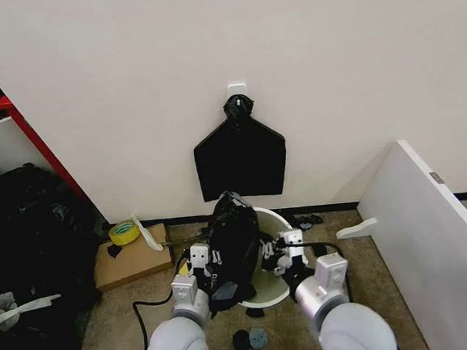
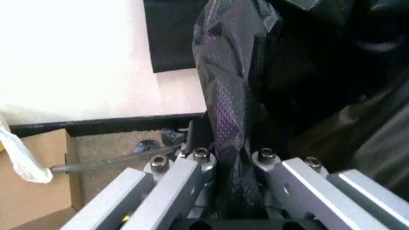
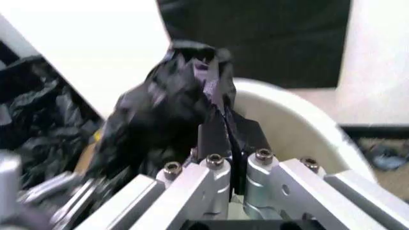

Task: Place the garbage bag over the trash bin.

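Note:
The garbage bag point(image 1: 232, 239) is a glossy black bunch held up over the left half of the trash bin point(image 1: 276, 217), a round white bucket on the carpet by the wall. My left gripper point(image 1: 206, 263) is at the bag's left side and my right gripper point(image 1: 279, 249) at its right side. In the left wrist view the left gripper point(image 2: 227, 153) is shut on a fold of the garbage bag point(image 2: 233, 81). In the right wrist view the right gripper point(image 3: 230, 135) pinches an edge of the garbage bag point(image 3: 166, 105) just inside the trash bin's rim point(image 3: 300, 117).
A flat fan-shaped black bag point(image 1: 240, 158) hangs on the wall behind the bin. A cardboard box point(image 1: 131, 262) with a yellow tape roll point(image 1: 124, 231) lies to the left. A white board point(image 1: 431, 239) leans at the right, black bags point(image 1: 27, 242) pile at the left, and small scraps point(image 1: 252, 337) lie on the floor.

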